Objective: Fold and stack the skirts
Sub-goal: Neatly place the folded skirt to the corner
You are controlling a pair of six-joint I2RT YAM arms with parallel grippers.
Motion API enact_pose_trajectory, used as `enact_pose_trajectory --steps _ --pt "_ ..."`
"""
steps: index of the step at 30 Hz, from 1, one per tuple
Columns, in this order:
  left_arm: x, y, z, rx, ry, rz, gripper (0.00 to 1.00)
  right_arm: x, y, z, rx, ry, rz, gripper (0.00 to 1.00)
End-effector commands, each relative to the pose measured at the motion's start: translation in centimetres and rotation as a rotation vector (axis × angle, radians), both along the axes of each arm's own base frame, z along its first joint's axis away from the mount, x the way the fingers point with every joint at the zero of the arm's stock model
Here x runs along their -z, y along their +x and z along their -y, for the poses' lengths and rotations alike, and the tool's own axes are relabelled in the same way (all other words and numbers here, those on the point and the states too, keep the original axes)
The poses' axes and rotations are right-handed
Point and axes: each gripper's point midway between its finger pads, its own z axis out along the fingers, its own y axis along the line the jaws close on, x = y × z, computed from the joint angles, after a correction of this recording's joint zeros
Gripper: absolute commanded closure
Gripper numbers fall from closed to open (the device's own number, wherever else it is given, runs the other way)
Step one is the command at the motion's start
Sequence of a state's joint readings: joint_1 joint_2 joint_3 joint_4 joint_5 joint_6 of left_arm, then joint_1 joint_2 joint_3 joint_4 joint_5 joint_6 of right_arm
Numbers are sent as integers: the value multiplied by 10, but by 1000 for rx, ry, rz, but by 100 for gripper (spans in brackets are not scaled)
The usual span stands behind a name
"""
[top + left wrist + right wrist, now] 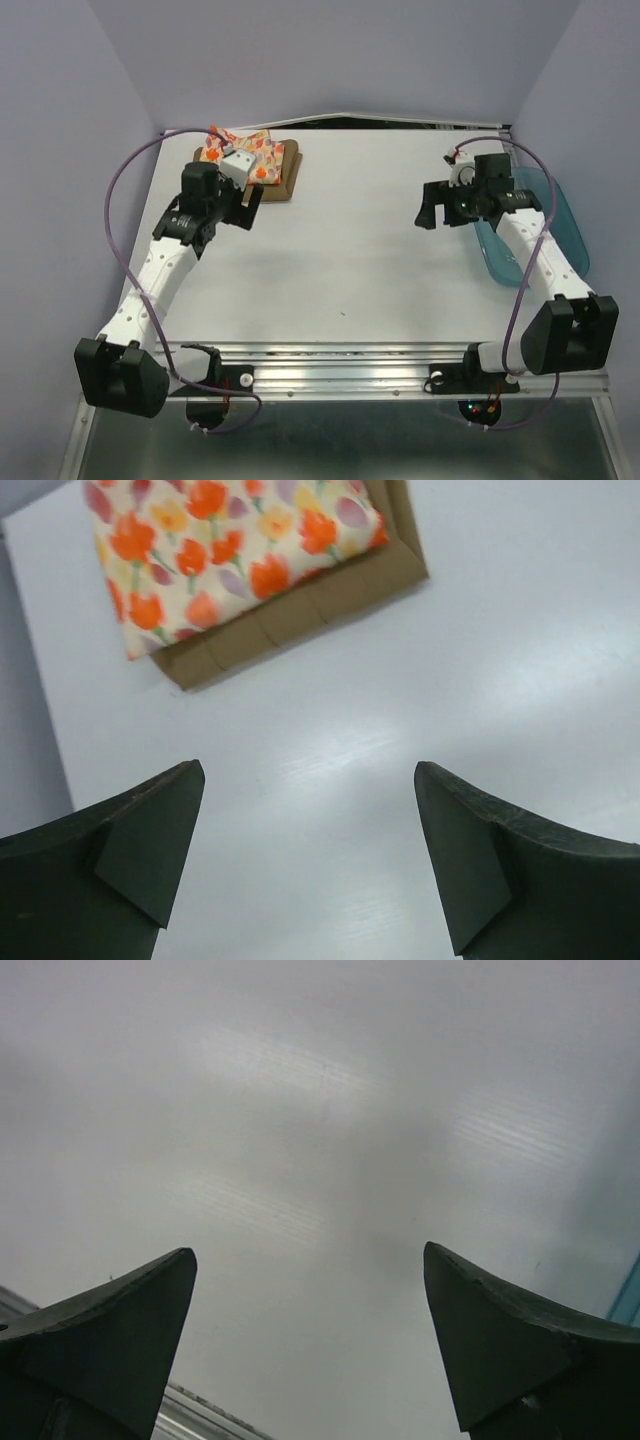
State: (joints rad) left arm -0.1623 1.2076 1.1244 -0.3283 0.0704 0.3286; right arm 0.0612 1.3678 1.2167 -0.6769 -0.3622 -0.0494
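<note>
Judging by how the cloth lay, the job looked all but finished. The cream leaf-printed cloth skirt (243,150) was folded into a small, slightly puffy rectangle and rested on the plain tan-brown cloth skirt (286,172). That one was folded flat beneath it, so both folds and the stacking seemed done. At most a squaring-up of the pile and a retreat of the arms seemed to be left.

In the left wrist view the printed skirt (230,550) carried orange, red and purple leaves on a pale ground, and its edges were soft and rounded. The tan skirt (300,615) showed as a brown border along two sides, with a few short crease lines along its near edge. The top piece sat a little askew on the lower one rather than flush.

The stack lay by the far edge of the white table (350,260), toward its far left corner.

Just on the near side of the pile was the left gripper (240,212), its fingers (150,830) spread wide with only bare tabletop between them and no cloth touched. Well apart, toward the right edge, the right gripper (438,213) was equally wide open and empty, its fingers (130,1330) framing plain table. It was just beside the translucent teal plastic tub (562,215) at that edge.
</note>
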Motion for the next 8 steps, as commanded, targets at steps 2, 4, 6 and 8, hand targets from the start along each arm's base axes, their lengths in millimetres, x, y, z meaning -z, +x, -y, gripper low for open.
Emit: enact_pose_trajectory --steps 2,4,6,8 --pt "24 -35 26 86 -48 -31 1 26 -51 -30 -192 126 -101 0" --pt "29 -39 26 97 -42 -34 1 33 -59 -32 -201 139 -118 0" --pt "28 -43 28 119 -31 -30 1 42 -64 -30 -194 133 -128 0" --pt "24 -43 27 122 -27 -10 1 41 -66 -29 -194 125 -112 0"
